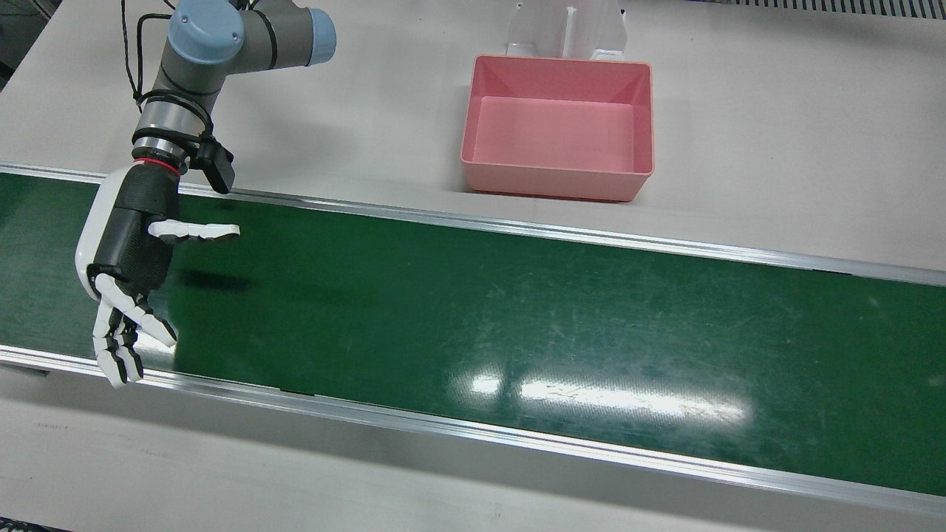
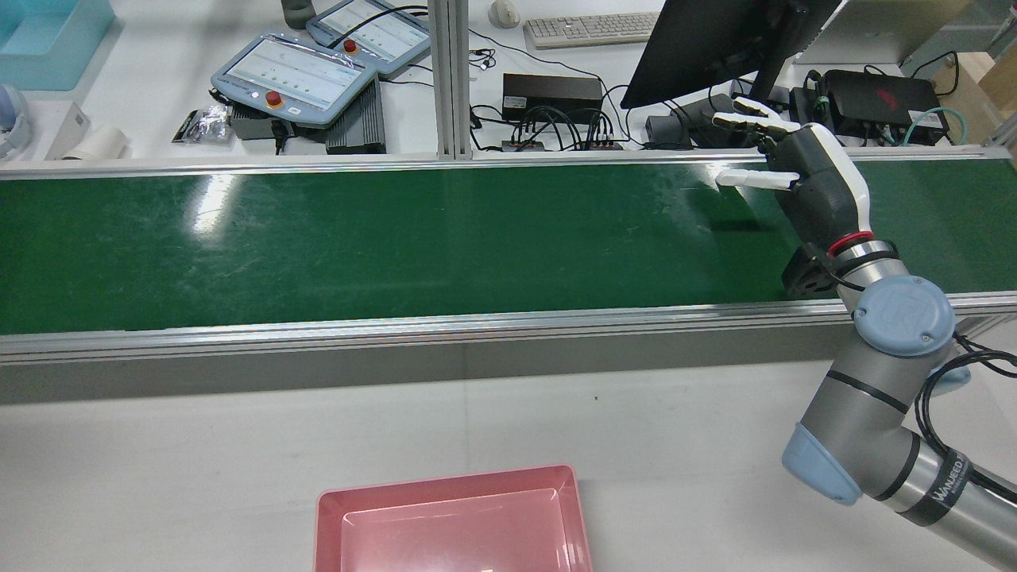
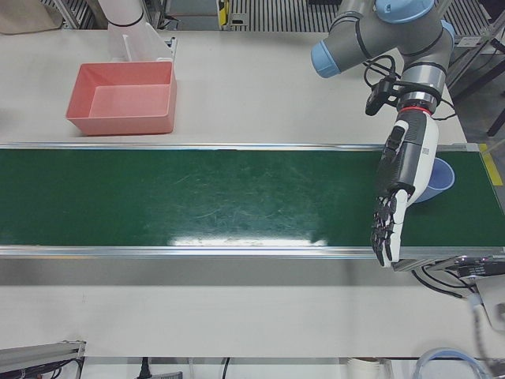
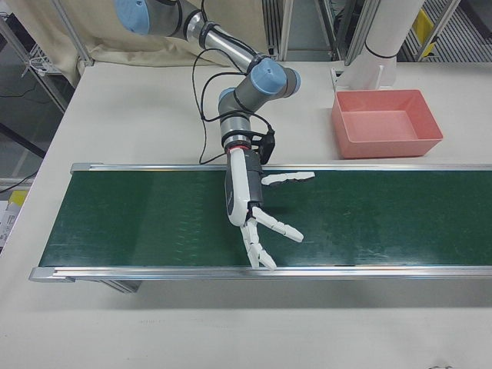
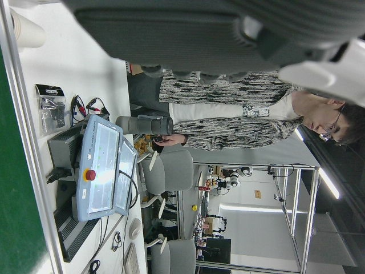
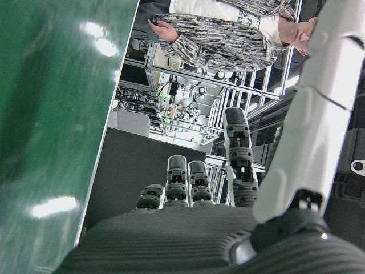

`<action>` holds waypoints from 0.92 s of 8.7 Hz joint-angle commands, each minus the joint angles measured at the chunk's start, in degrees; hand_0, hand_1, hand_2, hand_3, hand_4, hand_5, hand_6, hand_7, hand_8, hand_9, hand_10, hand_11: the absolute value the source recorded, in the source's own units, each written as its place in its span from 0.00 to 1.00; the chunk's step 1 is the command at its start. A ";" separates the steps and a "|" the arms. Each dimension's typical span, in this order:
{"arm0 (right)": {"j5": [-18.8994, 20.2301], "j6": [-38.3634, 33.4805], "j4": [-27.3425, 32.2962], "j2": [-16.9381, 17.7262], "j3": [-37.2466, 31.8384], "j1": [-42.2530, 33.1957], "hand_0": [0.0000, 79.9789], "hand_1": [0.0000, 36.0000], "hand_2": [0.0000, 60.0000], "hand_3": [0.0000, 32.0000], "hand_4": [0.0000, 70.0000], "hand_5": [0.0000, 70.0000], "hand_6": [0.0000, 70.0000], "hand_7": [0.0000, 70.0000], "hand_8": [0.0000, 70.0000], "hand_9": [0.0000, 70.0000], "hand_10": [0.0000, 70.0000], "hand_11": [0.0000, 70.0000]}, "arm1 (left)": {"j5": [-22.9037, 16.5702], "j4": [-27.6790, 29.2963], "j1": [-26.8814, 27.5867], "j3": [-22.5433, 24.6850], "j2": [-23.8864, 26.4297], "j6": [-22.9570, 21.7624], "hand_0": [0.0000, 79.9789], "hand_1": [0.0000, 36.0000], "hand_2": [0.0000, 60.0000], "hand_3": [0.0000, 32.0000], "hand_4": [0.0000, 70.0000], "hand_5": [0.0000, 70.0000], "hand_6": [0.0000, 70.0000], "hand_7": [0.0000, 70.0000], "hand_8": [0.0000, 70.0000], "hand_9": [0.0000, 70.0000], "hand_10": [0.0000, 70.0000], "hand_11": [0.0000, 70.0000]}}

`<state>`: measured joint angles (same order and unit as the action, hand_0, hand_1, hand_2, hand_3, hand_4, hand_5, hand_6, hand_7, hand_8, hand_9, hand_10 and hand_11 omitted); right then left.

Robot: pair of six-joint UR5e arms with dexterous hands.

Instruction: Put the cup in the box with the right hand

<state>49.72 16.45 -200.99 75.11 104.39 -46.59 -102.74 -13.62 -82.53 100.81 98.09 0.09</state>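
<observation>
Right hand (image 1: 129,251) hangs over the green belt (image 1: 517,310) near the right arm's end of the worktop, released and holding nothing. Its fingers (image 1: 122,340) are spread and reach out to the belt's rail on the operators' edge. The thumb points sideways along the belt toward the middle of the worktop. The palm faces the same way. The pink box (image 1: 556,185) stands on the white worktop on the robot's side of the belt, just beside the belt's rail and about midway along it, with its opening upward. The right hand and the box are well apart. The blue cup (image 3: 442,178) sits on the belt near the left arm's end of the worktop and shows only in the left-front view. It is partly hidden behind the left hand (image 3: 401,178). The pictures do not show whether cup and hand touch. The left hand is also released, with its fingers stretched straight toward the operators' edge and nothing held between them. The cup is well apart from both the box and the right hand.
</observation>
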 commanded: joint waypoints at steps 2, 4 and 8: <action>-0.06 -0.97 0.07 0.73 1.16 0.97 0.68 0.36 0.04 0.00 0.33 0.09 0.09 0.29 0.15 0.28 0.06 0.11 | 0.00 0.00 0.00 -0.09 0.08 0.00 0.00 0.00 0.00 0.00 0.00 0.00 0.00 0.00 0.00 0.00 0.00 0.00; 0.11 -0.89 0.78 1.96 2.39 1.67 0.67 0.42 0.10 0.00 0.24 0.09 0.09 0.28 0.15 0.27 0.07 0.12 | 0.00 0.00 0.00 -0.09 0.08 0.00 0.00 0.00 0.00 0.00 0.00 0.00 0.00 0.00 0.00 0.00 0.00 0.00; 0.03 -0.01 0.87 2.23 1.69 3.34 0.68 0.43 0.11 0.00 0.23 0.09 0.08 0.27 0.15 0.27 0.06 0.12 | 0.00 0.00 0.00 -0.09 0.08 0.00 0.00 0.00 0.00 0.00 0.00 0.00 0.00 0.00 0.00 0.00 0.00 0.00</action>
<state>49.79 15.93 -200.17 77.72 106.24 -43.91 -102.74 -13.62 -82.53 100.72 98.15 0.09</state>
